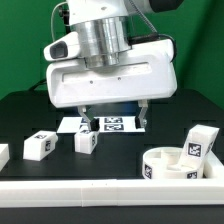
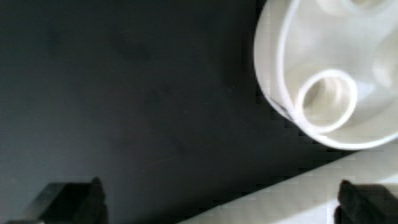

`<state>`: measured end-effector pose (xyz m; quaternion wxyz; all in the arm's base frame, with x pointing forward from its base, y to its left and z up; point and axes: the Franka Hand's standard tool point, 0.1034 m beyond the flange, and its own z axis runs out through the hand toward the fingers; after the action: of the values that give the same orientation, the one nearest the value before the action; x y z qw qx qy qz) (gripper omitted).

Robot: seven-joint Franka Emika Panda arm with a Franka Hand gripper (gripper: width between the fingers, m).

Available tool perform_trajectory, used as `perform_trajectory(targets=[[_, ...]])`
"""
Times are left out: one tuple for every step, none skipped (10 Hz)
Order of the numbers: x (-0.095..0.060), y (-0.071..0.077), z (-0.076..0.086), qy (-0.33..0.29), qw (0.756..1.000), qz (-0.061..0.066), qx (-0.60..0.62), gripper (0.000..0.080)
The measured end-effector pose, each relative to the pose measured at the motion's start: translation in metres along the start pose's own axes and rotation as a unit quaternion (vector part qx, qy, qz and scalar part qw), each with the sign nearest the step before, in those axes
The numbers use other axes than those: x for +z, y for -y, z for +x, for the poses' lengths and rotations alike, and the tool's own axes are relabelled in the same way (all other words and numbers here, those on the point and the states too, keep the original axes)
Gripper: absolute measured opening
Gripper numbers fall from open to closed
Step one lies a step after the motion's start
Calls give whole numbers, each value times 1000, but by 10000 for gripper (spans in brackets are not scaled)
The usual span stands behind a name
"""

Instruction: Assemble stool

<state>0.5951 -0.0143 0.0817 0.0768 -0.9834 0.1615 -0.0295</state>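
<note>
rail (image 1: 100, 190) long wht | seat (image 1: 165, 168) thick rnd wht plastic disc | gripper (image 1: 114, 118) jaws apart, empty

Under gripper (image 1: 114, 121): jaws spread wide, bare black table (image 1: 120, 162) between them.
Exterior view's left: outer leg (image 1: 40, 146) and inner leg (image 1: 86, 142), narrow gap between.
Exterior view's right: seat (image 1: 168, 166) with third leg (image 1: 200, 142) tilted in it, blocking.
Table edge nearest camera: long white rail (image 1: 100, 191).

Marker board (image 1: 112, 126) flat on black table (image 1: 120, 152), white border rail (image 1: 80, 192) along the near edge.
</note>
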Motion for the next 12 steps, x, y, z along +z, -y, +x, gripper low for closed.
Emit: perform_trajectory(targets=[[0, -1, 0, 0, 1000, 0, -9, 649], [1, -1, 0, 0, 1000, 0, -6, 649], [4, -1, -3, 5, 1000, -15, -9, 649], [9, -5, -8, 9, 999, -37, -13, 649], [13, -9, -15, 5, 999, -53, -12, 649], [17, -17, -23, 10, 997, -72, -33, 649], [16, -29, -22, 14, 996, -76, -50, 649], [13, -49, -16, 13, 995, -79, -62, 649], [13, -64, -14, 11, 994, -78, -71, 649], [13, -64, -15, 11, 995, -78, -61, 649], [14, -63, -15, 11, 995, -78, -64, 649], [14, -64, -15, 11, 995, -78, -63, 649]])
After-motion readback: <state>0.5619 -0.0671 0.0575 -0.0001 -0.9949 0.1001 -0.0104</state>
